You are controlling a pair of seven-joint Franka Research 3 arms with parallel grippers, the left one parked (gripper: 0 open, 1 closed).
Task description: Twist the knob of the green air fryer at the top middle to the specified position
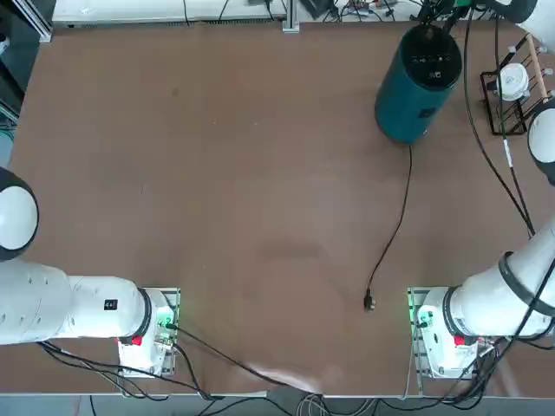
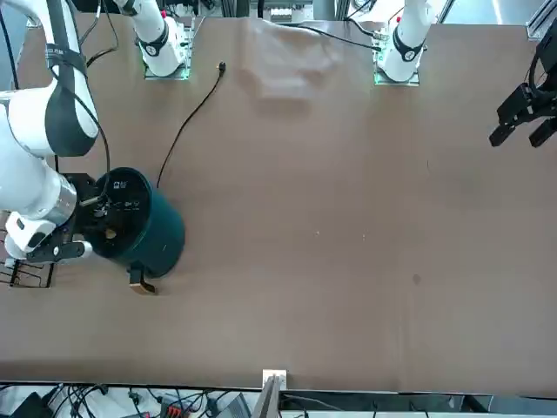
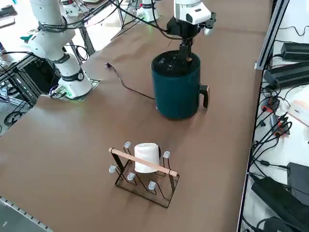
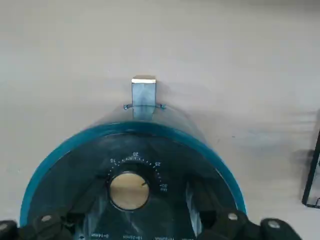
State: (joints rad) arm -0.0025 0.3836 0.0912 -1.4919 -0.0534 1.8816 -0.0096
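Knob (image 4: 128, 190) between open right gripper (image 4: 135, 222) fingers

The right arm reaches far across the table, its wrist bent so the right gripper (image 4: 137, 227) points straight down. The fingers (image 4: 45, 227) stand apart, one at each side of the wrist camera's picture, with a broad gap between them.

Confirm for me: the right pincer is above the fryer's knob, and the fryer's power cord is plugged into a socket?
Not quite. The right pincer is above the fryer's knob, but the cord is unplugged: the top view shows its plug lying loose on the table.
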